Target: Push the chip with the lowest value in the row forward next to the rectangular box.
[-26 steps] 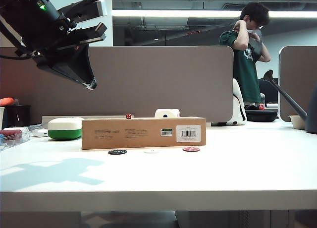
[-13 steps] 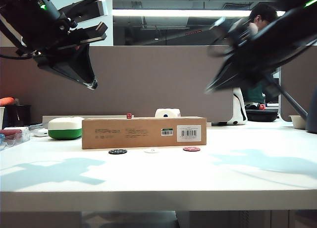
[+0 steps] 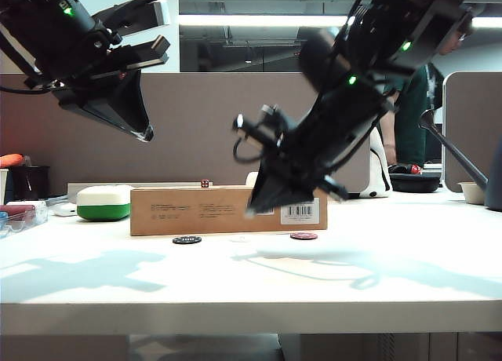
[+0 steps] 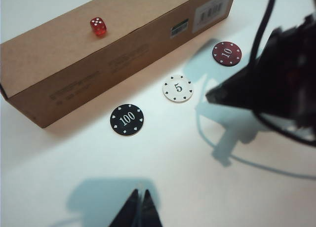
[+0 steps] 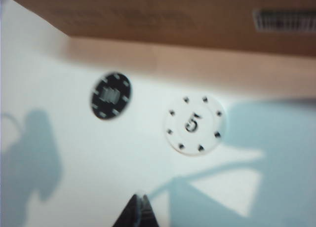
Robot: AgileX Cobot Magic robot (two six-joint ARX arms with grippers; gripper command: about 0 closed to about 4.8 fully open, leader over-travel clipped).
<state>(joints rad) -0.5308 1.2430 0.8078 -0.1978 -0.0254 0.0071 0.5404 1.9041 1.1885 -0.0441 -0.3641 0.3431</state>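
Swinging down since half a second ago, the right gripper (image 5: 137,207), jaws together, hangs above three chips: small white round chip marked 5 (image 4: 177,88) in the middle, black chip marked 100 (image 4: 127,119), red chip marked 10 (image 4: 226,53), all near the long brown cardboard box (image 4: 98,54) on the white worktop (image 4: 187,177). Blur smears the black chip's number in the right wrist view. One red die (image 4: 98,26) sits on the box. The left gripper (image 4: 139,209) hangs high at left, jaws together.

Open-plan office: grey desk partitions (image 3: 235,118), white desk (image 3: 251,275), ceiling strip light (image 3: 259,20).

You can read "5" on the white chip (image 4: 177,88) just in front of the rectangular box (image 4: 98,49), "100" on the black chip (image 4: 127,119) and "10" on the red chip (image 4: 226,53) either side. The box's barcode label (image 4: 213,9) and printed lines are too small to read. The red die (image 4: 98,26) on top shows five pips.
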